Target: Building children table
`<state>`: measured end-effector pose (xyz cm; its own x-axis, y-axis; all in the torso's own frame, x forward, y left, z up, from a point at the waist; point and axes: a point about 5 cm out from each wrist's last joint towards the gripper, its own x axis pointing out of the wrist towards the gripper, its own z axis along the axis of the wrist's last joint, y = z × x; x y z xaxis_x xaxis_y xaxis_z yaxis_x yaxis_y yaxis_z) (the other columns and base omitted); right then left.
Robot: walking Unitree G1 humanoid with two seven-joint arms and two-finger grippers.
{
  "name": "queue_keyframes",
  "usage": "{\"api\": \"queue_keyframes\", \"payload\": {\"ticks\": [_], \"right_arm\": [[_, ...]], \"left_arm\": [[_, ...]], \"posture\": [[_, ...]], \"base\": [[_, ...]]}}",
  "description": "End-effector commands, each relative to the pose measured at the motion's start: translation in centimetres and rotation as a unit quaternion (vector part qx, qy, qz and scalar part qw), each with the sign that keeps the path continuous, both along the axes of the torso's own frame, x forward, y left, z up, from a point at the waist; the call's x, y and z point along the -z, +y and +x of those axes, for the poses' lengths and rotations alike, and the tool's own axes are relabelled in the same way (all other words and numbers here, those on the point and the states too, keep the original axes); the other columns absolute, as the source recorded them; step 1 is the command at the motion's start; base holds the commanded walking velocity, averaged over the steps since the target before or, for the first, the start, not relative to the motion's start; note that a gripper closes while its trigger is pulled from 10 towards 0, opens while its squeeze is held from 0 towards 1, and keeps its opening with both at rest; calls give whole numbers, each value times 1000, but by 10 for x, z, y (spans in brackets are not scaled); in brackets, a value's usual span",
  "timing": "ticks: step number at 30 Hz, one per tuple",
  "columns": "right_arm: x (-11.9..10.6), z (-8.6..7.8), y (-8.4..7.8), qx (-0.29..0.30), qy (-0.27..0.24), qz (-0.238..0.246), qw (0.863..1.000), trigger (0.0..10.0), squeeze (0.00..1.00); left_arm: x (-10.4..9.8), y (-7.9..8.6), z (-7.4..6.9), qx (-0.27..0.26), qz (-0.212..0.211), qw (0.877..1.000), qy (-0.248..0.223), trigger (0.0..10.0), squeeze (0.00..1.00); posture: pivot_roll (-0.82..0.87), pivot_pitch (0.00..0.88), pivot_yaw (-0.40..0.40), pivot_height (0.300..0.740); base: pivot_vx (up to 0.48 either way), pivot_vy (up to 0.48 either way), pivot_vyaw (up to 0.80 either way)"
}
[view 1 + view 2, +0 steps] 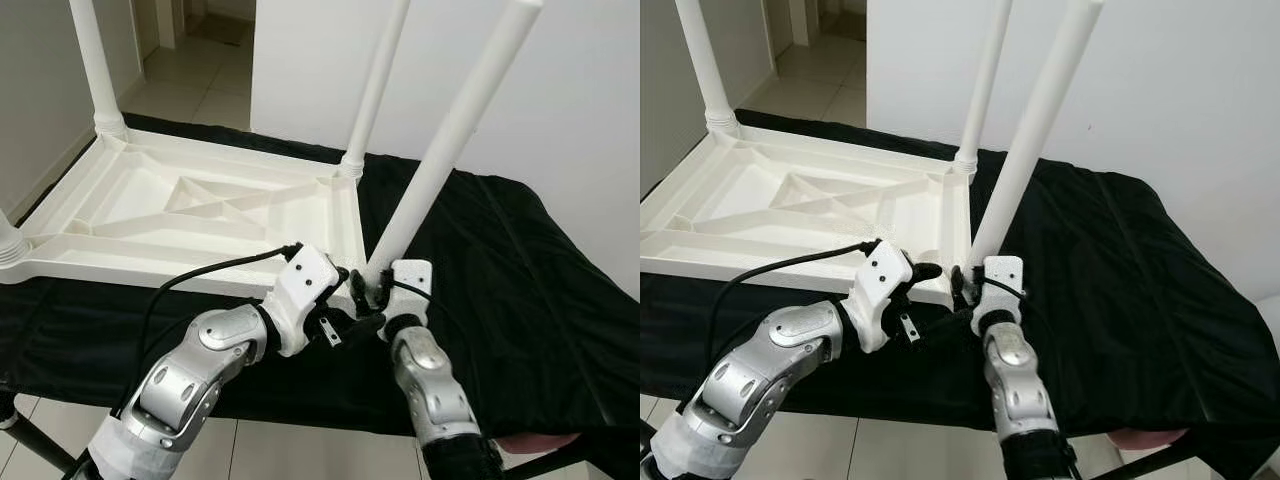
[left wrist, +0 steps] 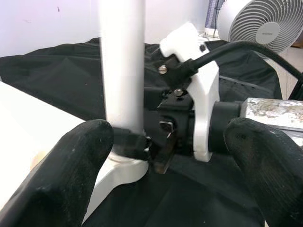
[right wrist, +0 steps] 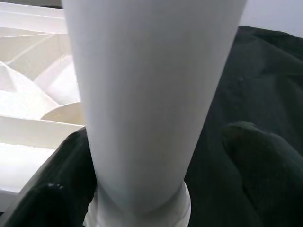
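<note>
The white plastic table top [image 1: 200, 200] lies upside down on a black cloth. Two white legs stand upright at its far corners [image 1: 95, 60] [image 1: 375, 90], and a third leg's base [image 1: 8, 240] shows at the near left corner. A fourth leg [image 1: 450, 140] leans to the right at the near right corner. My right gripper [image 1: 372, 290] is open around this leg's base [image 3: 147, 94], low down by the socket. My left gripper [image 1: 352, 300] is open just beside it. Its two fingers [image 2: 80, 156] are spread wide on either side of the leg's base and the right gripper.
The black cloth [image 1: 520, 270] covers the whole work surface, whose near edge runs just under my arms. A white wall [image 1: 580, 80] stands behind on the right. An open doorway with a tiled floor [image 1: 190, 80] lies at the far left. A white fan [image 2: 260, 23] stands off to the side.
</note>
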<state>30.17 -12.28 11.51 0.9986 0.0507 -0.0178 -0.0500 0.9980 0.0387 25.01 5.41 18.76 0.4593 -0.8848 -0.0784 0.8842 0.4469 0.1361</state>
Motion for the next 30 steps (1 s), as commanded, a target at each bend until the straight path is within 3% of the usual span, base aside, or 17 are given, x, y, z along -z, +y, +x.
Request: {"api": "queue_keyframes", "payload": {"ticks": [1,2,5,12,13,14,15,19,21,24,25,26,27,30], "right_arm": [[9,-6,-13,29,20,-4,999,10000,1000],[7,-16,-16,15,9,-16,1000,10000,0],[7,-16,-16,15,9,-16,1000,10000,0],[4,-50,-20,-69,-24,-41,996,10000,0],[4,-55,-22,-80,-27,-40,996,7255,0],[4,-55,-22,-80,-27,-40,996,7255,0],[4,-59,-23,-87,-29,-38,995,0,0],[3,-66,-22,-119,-28,-22,992,0,0],[0,-69,-14,-172,-24,-9,985,0,0],[0,-67,-9,-193,-18,-1,981,0,0],[-1,-65,-6,-210,-16,1,978,3647,0],[-1,-65,-6,-210,-16,1,978,3647,0],[-3,-61,-2,-227,-15,5,974,10000,0],[-12,-48,2,-245,-26,11,969,10000,0]], "left_arm": [[1,0,1,-27,-6,1000,-4,10000,0],[1,1,1,-36,-5,999,-7,10000,0],[1,1,1,-36,-5,999,-7,10000,0],[1,8,6,-77,-11,997,-13,10000,0],[1,10,6,-80,-9,997,-17,10000,0],[1,10,6,-80,-9,997,-17,10000,0],[1,11,6,-81,-7,996,-20,10000,0],[0,15,7,-90,-10,996,-19,10000,0],[-3,18,10,-108,-15,994,-24,10000,0],[-3,21,15,-126,-14,992,-25,10000,0],[-3,22,18,-142,-13,990,-25,10000,0],[-3,22,18,-142,-13,990,-25,10000,0],[-3,25,24,-165,-9,986,-26,10000,0],[-3,31,36,-218,-10,976,-23,10000,0]], "posture": [[35,0,-162,740],[30,0,-161,740],[30,0,-161,740],[27,0,-153,740],[26,0,-150,740],[26,0,-150,740],[26,0,-150,740],[22,0,-141,740],[22,0,-141,740],[20,0,-135,740],[19,0,-135,740],[19,0,-135,740],[18,0,-134,740],[26,0,-144,740]], "base": [[0,0,0],[0,0,0],[0,0,0],[0,0,0],[0,0,0],[0,0,0],[0,0,0],[0,0,0],[0,0,0],[0,0,0],[0,0,0],[0,0,0],[0,0,0],[0,0,0]]}}
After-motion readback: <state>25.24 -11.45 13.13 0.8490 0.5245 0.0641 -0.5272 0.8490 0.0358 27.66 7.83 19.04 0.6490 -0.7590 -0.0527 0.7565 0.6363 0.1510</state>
